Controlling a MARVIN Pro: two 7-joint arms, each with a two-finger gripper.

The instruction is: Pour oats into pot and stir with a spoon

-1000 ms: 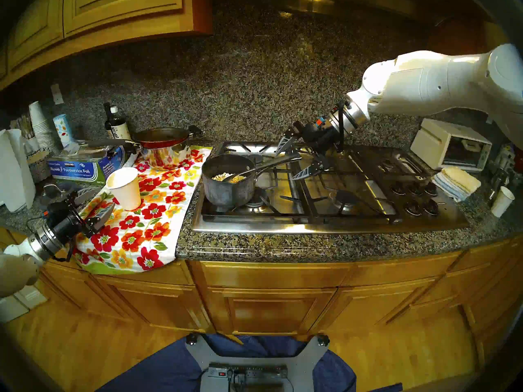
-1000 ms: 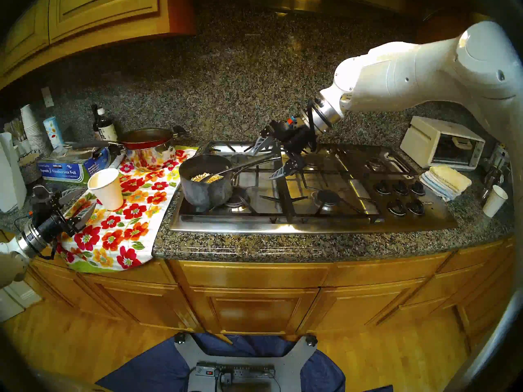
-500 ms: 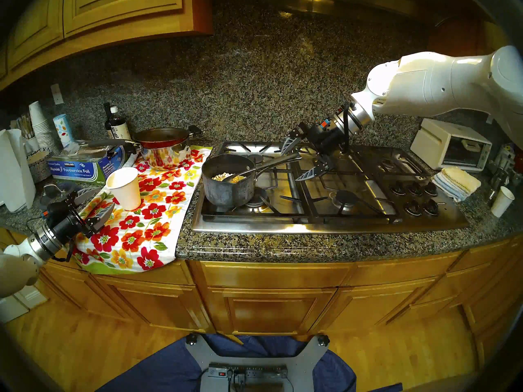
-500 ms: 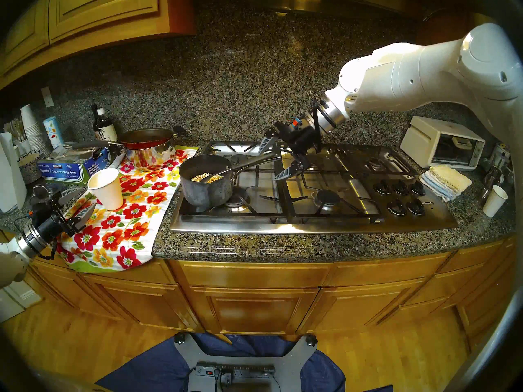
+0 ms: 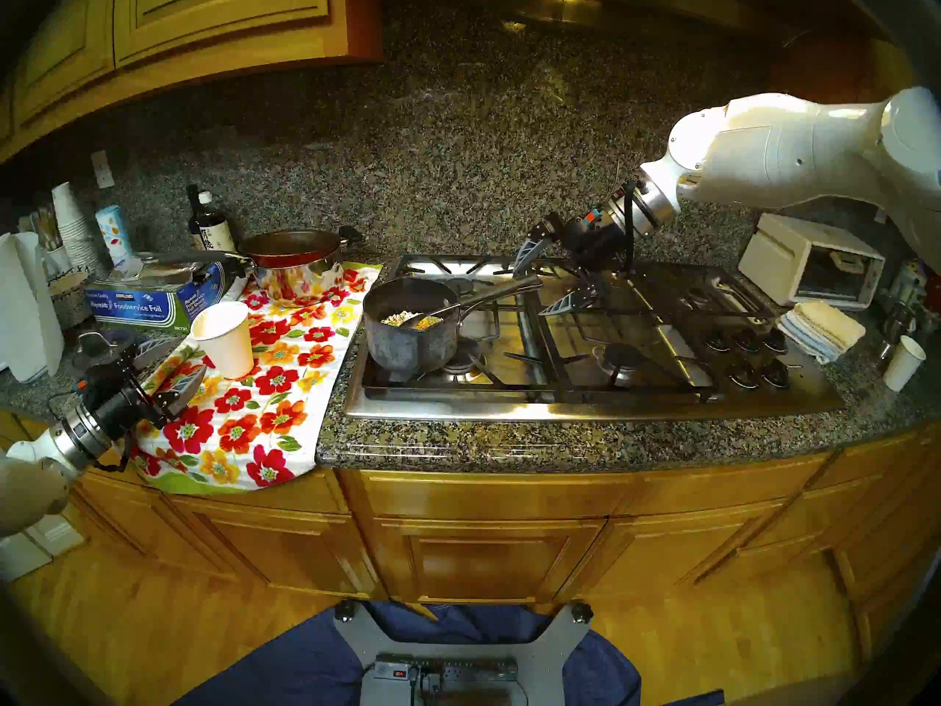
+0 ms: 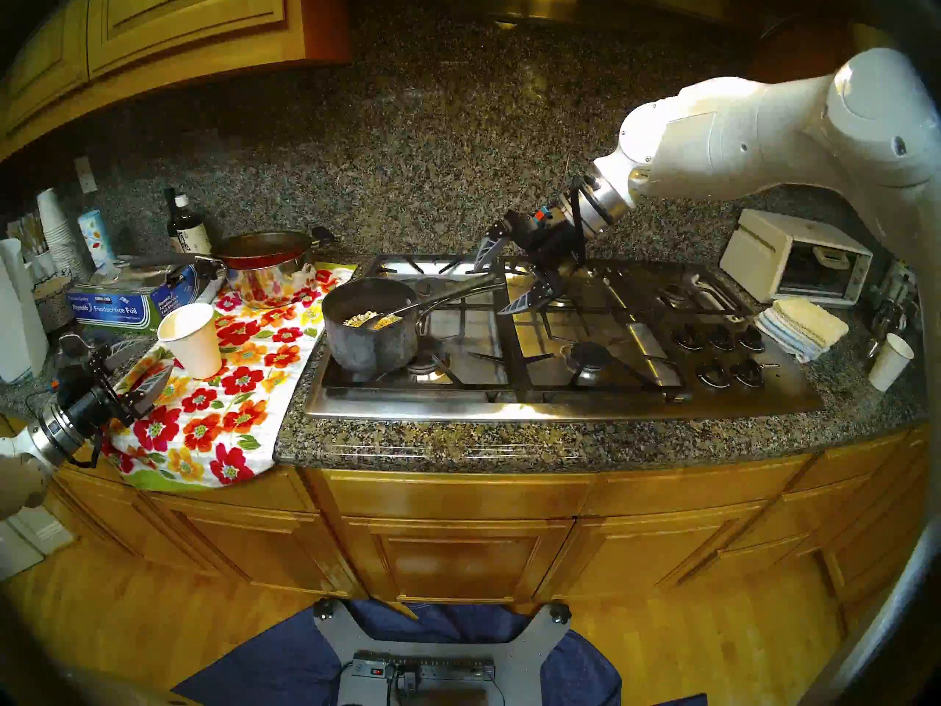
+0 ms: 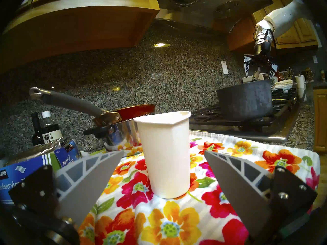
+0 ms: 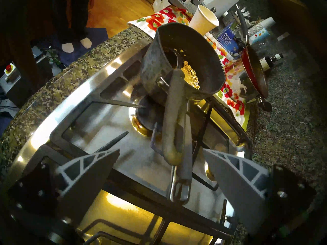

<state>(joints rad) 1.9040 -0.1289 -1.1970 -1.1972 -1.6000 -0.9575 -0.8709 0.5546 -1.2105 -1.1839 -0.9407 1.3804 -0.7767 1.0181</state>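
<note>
Angling down toward the pot (image 5: 407, 328), the right tool (image 5: 540, 277) gapes empty.

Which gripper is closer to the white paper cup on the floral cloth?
Left. The left gripper sits open right in front of the paper cup; the right gripper hangs over the stove beyond the pot.

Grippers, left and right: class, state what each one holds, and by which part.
Nothing is held. The left gripper stands open around no object; the right gripper is open above the spoon, apart.
</note>
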